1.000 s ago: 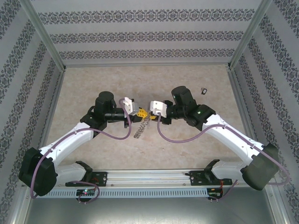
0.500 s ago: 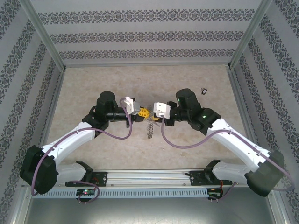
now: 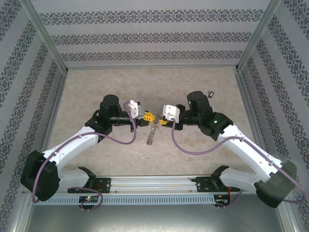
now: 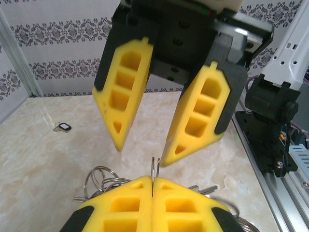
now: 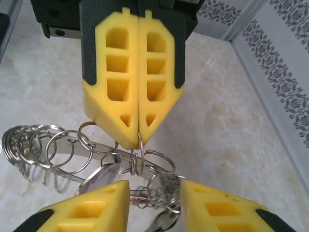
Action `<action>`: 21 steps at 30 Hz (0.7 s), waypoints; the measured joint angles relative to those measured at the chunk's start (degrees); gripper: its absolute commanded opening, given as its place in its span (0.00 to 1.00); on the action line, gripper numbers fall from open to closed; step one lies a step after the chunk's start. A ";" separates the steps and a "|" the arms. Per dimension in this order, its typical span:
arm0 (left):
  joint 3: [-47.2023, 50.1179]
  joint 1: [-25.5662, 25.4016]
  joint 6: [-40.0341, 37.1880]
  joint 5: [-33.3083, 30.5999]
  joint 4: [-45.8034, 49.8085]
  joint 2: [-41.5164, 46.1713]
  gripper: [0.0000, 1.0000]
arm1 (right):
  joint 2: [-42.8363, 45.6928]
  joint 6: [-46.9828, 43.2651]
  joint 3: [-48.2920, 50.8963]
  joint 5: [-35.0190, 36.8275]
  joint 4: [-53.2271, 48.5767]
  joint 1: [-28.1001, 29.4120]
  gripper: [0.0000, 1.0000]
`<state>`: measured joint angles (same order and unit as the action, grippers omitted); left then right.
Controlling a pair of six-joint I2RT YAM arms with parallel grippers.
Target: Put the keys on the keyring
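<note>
The left gripper point(image 3: 146, 116) and the right gripper point(image 3: 162, 121) are meeting tip to tip at the centre of the overhead frame, above the marbled table point(image 3: 96, 87). The keyring point(image 3: 152, 132) is hanging just below them as a thin silvery bunch, trailing toward the lower part of the frame.

From the left wrist camera, the left gripper point(image 4: 152, 182) is sitting at the bottom edge with its yellow fingers point(image 4: 120, 205) pressed flat together, and they are pinching a thin loop of the keyring point(image 4: 154, 166) that is poking up between them. Above it, the right gripper point(image 4: 142, 153) is pointing down with its fingers point(image 4: 198, 116) spread wide, and one tip is coming right beside that loop. More wire loops are bunching at the lower left.

From the right wrist camera, the left gripper point(image 5: 138, 141) is coming down from the top, clamped shut on the keyring point(image 5: 48, 150), whose many loops are fanning out to the left of the frame. The right gripper point(image 5: 153, 188) is waiting at the bottom with its fingers point(image 5: 87, 210) parted and nothing between them being squeezed. The keys point(image 5: 161, 223) are dangling at the bottom centre, partly cut off by the frame edge.

A small dark object point(image 3: 210, 93) is lying on the table in the upper right, well apart from both grippers.
</note>
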<state>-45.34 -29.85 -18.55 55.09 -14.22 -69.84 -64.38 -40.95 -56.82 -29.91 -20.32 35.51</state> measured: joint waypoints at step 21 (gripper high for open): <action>0.00 -0.22 0.00 0.22 0.04 -0.96 0.00 | -2.32 0.55 -0.13 -1.07 -0.07 1.03 0.18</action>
<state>-45.34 -30.06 -18.55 55.31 -14.17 -70.81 -66.70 -40.40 -56.95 -30.98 -20.38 36.53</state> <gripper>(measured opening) 0.046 0.225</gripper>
